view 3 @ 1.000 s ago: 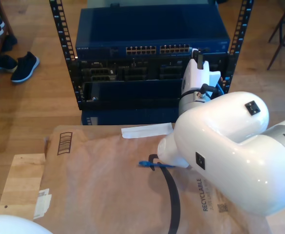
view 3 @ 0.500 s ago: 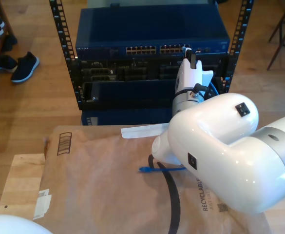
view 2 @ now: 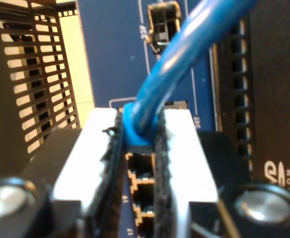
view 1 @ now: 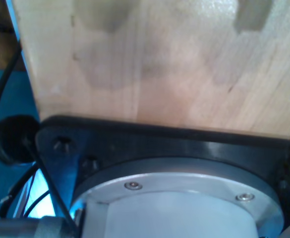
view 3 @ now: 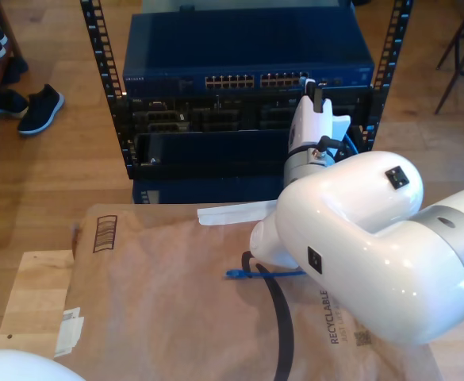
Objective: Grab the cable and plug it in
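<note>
Thin bright blue network cable (view 2: 184, 64) pinched at its booted end between the white pads (view 2: 182, 148) of my second gripper (view 2: 141, 163), rising away across the dark blue switch front panel (view 2: 115, 54); numbered port row directly beyond the fingertips. In the exterior view, second gripper (view 3: 312, 97) at the switch's port row (view 3: 255, 80) in the black rack (view 3: 105, 95), free cable end (view 3: 235, 274) lying on brown paper sheet (view 3: 160, 309) over the wooden table (view 3: 33, 294). Wooden floor (view 3: 49, 175) around, dark shoes (view 3: 40, 109) at the exterior view's left. Jaws nearly closed on the plug boot. First wrist view blurred: pale wood board (view 1: 149, 64) and a black-and-metal mount (view 1: 174, 163); first gripper's opening impossible to judge.
</note>
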Robot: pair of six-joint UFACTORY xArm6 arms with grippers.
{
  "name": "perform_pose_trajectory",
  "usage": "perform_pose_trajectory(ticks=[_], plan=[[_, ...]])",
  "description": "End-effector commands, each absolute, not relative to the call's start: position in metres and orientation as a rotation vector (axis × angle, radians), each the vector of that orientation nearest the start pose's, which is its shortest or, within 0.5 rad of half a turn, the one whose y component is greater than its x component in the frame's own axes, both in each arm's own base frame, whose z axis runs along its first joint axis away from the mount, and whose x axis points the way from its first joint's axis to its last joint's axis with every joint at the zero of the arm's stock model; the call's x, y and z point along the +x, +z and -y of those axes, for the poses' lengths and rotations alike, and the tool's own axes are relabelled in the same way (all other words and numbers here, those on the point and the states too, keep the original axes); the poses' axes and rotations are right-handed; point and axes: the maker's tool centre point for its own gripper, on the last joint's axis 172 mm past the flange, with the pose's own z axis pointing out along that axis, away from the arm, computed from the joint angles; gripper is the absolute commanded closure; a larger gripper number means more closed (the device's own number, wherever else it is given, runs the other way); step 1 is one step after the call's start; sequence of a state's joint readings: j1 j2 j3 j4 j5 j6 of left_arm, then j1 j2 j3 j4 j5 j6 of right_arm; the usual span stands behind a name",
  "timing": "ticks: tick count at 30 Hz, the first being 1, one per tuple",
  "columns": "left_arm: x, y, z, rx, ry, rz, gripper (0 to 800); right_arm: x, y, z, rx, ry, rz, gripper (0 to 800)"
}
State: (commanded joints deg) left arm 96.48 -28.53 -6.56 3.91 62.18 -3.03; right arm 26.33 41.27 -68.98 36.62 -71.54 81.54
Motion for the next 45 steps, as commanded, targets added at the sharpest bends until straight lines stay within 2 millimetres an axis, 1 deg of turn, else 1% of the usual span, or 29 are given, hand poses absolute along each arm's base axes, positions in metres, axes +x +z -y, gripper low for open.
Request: perform_pose_trajectory(ticks=[13,18,24,45], plan=[[-0.0269,0.0330,-0.1147,1.850,-0.514,-2.086,1,0.6663,0.2697,-0.1386,-0.985,-1.256,-1.310,800],[-0.0269,0.0326,-0.1143,1.850,-0.514,-2.085,1,0.6646,0.2752,-0.1378,-0.978,-1.256,-1.307,800],[-0.0269,0.0330,-0.1147,1.850,-0.514,-2.086,1,0.6608,0.2728,-0.1360,-0.986,-1.257,-1.312,800],[-0.0269,0.0330,-0.1147,1.850,-0.514,-2.086,1,0.6623,0.2743,-0.1374,-0.980,-1.256,-1.309,800]])
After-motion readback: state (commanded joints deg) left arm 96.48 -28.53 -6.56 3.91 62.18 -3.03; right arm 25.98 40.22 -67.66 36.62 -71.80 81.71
